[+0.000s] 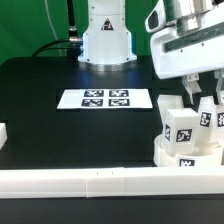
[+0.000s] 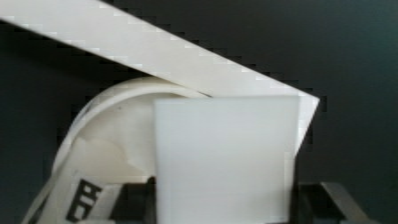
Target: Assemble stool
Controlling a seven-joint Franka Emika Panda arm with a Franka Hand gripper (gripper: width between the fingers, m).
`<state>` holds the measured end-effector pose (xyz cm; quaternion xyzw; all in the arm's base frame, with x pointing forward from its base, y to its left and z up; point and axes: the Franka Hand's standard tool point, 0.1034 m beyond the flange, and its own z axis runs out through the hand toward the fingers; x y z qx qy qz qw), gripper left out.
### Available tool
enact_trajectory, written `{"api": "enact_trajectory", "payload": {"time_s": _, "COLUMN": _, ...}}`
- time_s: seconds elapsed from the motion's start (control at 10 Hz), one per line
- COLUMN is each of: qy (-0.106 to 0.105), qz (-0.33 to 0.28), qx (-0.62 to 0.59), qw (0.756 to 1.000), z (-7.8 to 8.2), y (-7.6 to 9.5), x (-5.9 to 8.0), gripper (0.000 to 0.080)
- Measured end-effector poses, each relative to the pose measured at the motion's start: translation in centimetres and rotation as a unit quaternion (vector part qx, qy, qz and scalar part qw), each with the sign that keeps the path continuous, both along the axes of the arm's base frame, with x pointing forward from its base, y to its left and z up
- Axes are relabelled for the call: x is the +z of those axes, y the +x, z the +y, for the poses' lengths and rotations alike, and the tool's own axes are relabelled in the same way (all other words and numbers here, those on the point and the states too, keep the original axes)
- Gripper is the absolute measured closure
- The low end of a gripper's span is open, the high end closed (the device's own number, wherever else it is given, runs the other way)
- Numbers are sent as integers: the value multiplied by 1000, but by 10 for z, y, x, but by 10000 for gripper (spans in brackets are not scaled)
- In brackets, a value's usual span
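The stool's white seat lies at the exterior view's right, close to the front rail. Three chunky white legs, two with black-and-white tags in view, stand upright on it: two legs nearer the middle, the third leg under my gripper. In the wrist view this leg fills the gap between my two dark fingers, and both pads touch its sides. The gripper is shut on it. The curved seat rim and one tag show behind the leg.
The marker board lies flat in the middle of the black table. A long white border rail runs along the front edge and shows as a diagonal band in the wrist view. A small white piece sits at the exterior view's left edge.
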<state>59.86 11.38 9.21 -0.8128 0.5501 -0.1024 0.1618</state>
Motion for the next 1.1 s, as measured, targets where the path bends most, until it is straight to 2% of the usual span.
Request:
{"api": "enact_trajectory", "payload": {"time_s": 0.1, "qy": 8, "qz": 2, "qx": -17, "qw": 1000, "z": -1, "y": 0, "x": 0, "gripper": 462}}
{"api": "enact_trajectory", "payload": {"time_s": 0.2, "qy": 13, "qz": 4, "qx": -28, "qw": 1000, "z": 0, "y": -1, "x": 0, "gripper": 365}}
{"api": "enact_trajectory", "payload": {"time_s": 0.3, "qy": 10, "qz": 3, "qx": -20, "qw": 1000, "z": 0, "y": -1, "x": -1, "gripper": 365}}
{"api": "enact_trajectory", "payload": {"time_s": 0.4, "qy": 10, "qz": 3, "qx": -18, "qw": 1000, "z": 0, "y": -1, "x": 0, "gripper": 208}}
{"api": "enact_trajectory", "payload": {"time_s": 0.5, "qy": 9, "qz": 10, "qx": 10, "qw": 1000, "z": 6, "y": -1, "x": 4, "gripper": 208}}
{"api": "enact_trajectory", "payload": {"time_s": 0.6, "qy": 10, "qz": 13, "qx": 39, "qw": 999, "z": 13, "y": 2, "x": 16, "gripper": 160}}
{"api": "enact_trajectory", "payload": {"time_s": 0.7, "qy": 5, "qz": 3, "qx": 62, "qw": 998, "z": 15, "y": 4, "x": 25, "gripper": 153}}
{"api": "enact_trajectory", "payload": {"time_s": 0.8, "qy": 4, "qz": 4, "qx": 62, "qw": 998, "z": 15, "y": 3, "x": 23, "gripper": 153}}
{"api": "enact_trajectory", "payload": {"time_s": 0.9, "qy": -5, "qz": 0, "qx": 88, "qw": 996, "z": 15, "y": 3, "x": 22, "gripper": 153}}
{"api": "enact_trajectory", "payload": {"time_s": 1.1, "qy": -49, "qz": -22, "qx": 207, "qw": 977, "z": 9, "y": 5, "x": 24, "gripper": 151}}
